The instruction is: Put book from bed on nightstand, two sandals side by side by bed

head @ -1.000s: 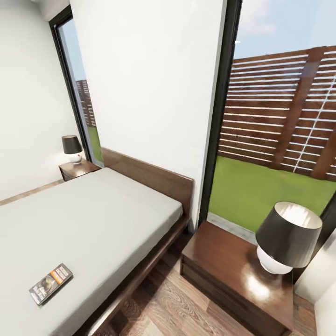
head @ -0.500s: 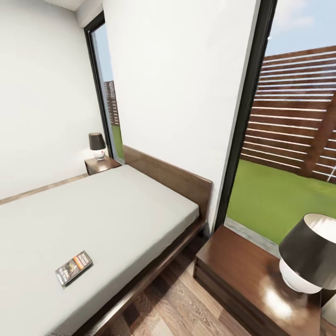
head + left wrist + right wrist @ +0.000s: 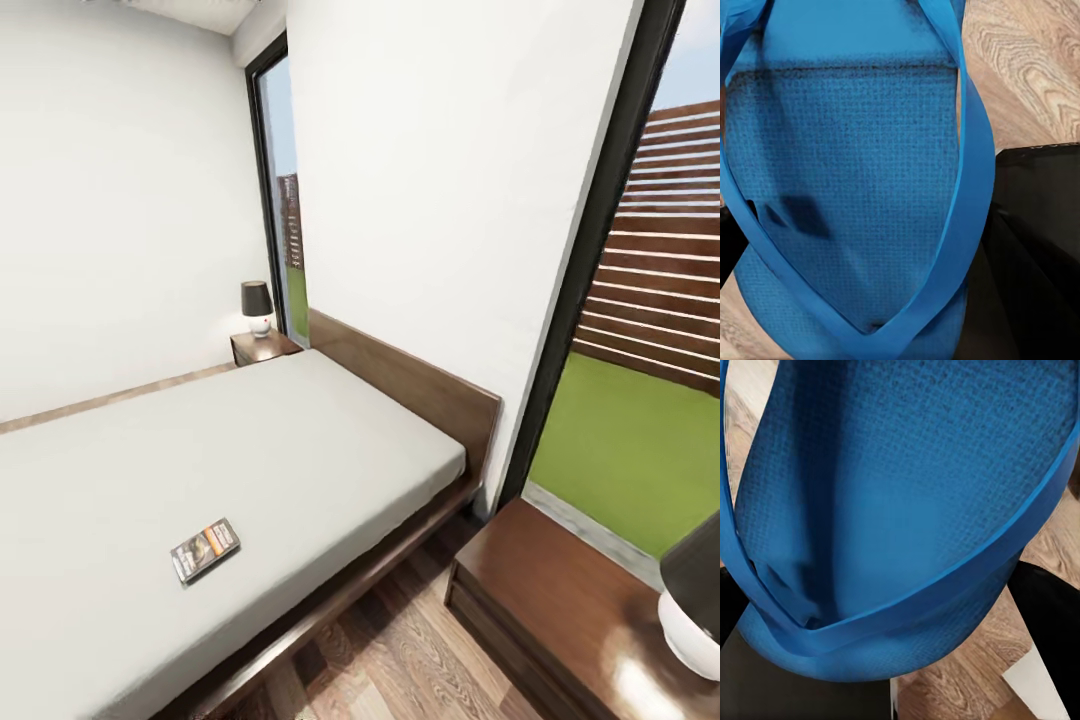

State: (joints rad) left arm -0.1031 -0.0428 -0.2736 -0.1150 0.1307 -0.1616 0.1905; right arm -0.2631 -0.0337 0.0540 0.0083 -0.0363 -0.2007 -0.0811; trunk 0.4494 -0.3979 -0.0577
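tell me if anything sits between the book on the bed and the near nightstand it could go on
Nothing visible does. The book lies flat on the mattress, and a strip of bare wood floor separates the bed from the near nightstand. A lamp stands on the nightstand's far end, leaving most of the top free.

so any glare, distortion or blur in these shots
Head view: wide-angle lens leans the window frame and walls, and there is white glare on the near nightstand glossy top beside the lamp. Left wrist view: a blue sandal sits very close, weave sharp, with a small dark shadow. Right wrist view: the other sandal, with a broad dark shadow across it.
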